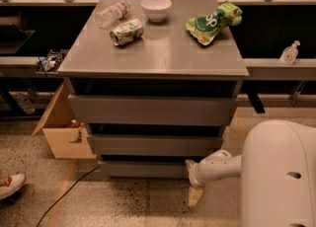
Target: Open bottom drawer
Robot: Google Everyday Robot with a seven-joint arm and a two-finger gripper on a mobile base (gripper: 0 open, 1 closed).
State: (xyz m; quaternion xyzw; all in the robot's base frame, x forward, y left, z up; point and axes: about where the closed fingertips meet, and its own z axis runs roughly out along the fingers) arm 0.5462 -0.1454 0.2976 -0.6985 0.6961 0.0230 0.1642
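- The gripper (193, 181) sits low by the floor, at the right end of the bottom drawer (143, 169); it is open.
- That drawer is the lowest of three grey fronts, just above the floor.
- A cardboard box (63, 133) stands beside the cabinet's left side, and a cable (63, 197) trails across the floor.
- On the top (158, 56) are a bowl (156, 9), a can (126, 31), a bottle (112, 13) and a green bag (213, 22).

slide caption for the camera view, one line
Robot hand at the right end of the bottom drawer of a grey cabinet.
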